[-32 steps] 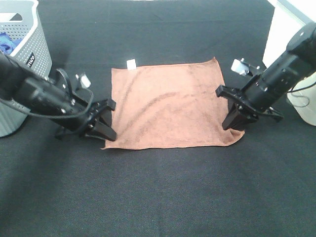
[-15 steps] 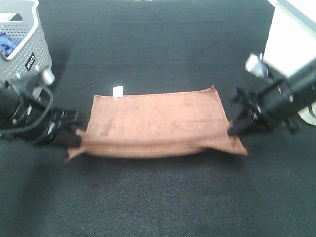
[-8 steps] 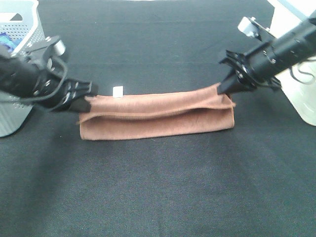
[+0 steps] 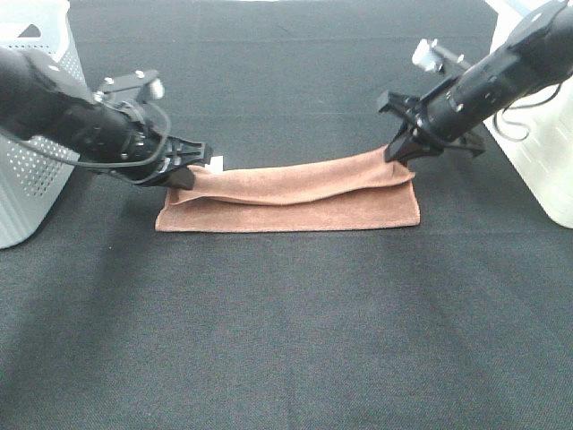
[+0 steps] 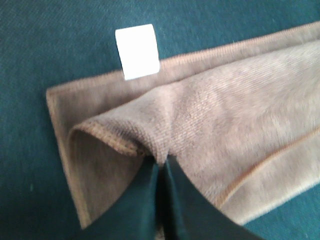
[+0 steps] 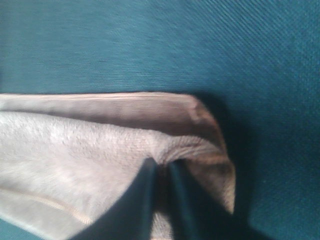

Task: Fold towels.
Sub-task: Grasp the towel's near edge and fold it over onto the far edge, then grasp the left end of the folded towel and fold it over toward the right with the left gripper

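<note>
The terracotta towel [image 4: 291, 199] lies folded in half as a long strip on the black table. Its white tag [image 4: 216, 164] sticks out at the far left corner. My left gripper [image 4: 183, 172] is shut on the towel's upper layer at the left end, holding that corner over the lower layer [image 5: 165, 120]. My right gripper [image 4: 400, 152] is shut on the upper layer at the right end [image 6: 165, 150]. The top layer sags a little between the two grippers. The tag also shows in the left wrist view [image 5: 136, 51].
A grey perforated basket [image 4: 31, 143] stands at the far left edge, behind my left arm. A white container [image 4: 546, 152] stands at the right edge, next to my right arm. The table [image 4: 286, 340] is covered in black cloth.
Both grippers picked up the near corners of the flat towel and carried them to the far edge, folding it in half. Since half a second ago they have risen slightly while moving toward the far edge.
</note>
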Controlling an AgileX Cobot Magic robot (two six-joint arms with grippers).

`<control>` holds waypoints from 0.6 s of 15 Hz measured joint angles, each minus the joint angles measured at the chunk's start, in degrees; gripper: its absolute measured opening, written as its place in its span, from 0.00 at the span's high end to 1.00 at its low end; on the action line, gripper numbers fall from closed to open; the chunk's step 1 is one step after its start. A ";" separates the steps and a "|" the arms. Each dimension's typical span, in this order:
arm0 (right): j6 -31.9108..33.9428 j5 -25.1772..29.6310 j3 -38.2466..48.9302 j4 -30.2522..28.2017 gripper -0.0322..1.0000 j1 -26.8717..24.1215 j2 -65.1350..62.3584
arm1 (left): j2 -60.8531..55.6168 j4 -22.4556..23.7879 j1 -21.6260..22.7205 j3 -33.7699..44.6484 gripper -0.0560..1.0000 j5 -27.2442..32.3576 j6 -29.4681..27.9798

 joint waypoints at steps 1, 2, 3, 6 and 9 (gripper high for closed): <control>0.29 -0.11 0.00 -0.29 0.74 0.00 0.34 | 0.23 0.00 0.00 -0.80 0.81 0.06 0.00; 0.34 -0.23 0.00 -0.34 0.59 0.00 0.40 | 0.23 0.00 0.00 -1.38 0.66 0.17 0.06; 0.46 -0.06 0.00 -0.40 0.45 0.00 0.40 | 0.23 0.00 0.00 -1.89 0.50 0.23 0.06; 2.64 2.06 0.00 -4.53 0.21 0.00 -1.32 | 0.23 0.92 0.11 -2.46 0.25 0.46 -0.69; 9.57 6.88 -0.17 -13.46 0.17 0.00 -4.30 | 0.23 7.51 2.41 -2.46 0.23 4.64 -13.18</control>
